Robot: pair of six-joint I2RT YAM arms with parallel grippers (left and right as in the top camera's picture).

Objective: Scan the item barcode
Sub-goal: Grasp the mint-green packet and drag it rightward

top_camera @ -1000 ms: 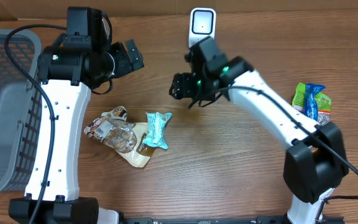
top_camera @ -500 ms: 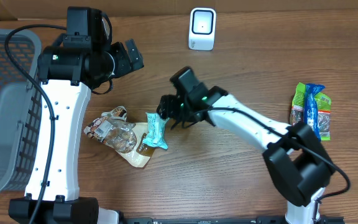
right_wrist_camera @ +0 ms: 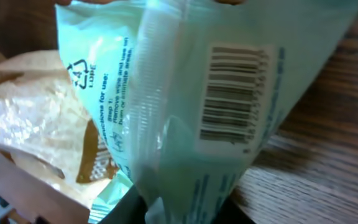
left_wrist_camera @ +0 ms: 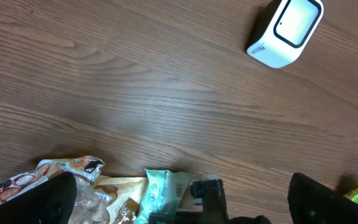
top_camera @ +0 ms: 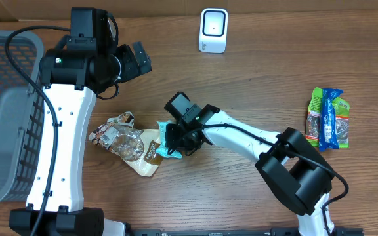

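Pinching the crinkly mint-green plastic packet (right_wrist_camera: 185,124), the right gripper (top_camera: 176,139) sits narrow, the left gripper (top_camera: 140,59) wide.

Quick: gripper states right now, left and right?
Left gripper: open, empty.
Right gripper: closed on the teal packet.

Mint packet (right_wrist_camera: 166,124), barcode (right_wrist_camera: 236,93) visible, partly covers tan pouch (right_wrist_camera: 33,130).

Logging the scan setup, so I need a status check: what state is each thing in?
Teal packet: partly on the tan bag, barcode side up.
Right gripper: at the teal packet, grip unclear.
Left gripper: open, empty.
Scanner: standing, nothing in front.
Green and blue packets: lying flat.
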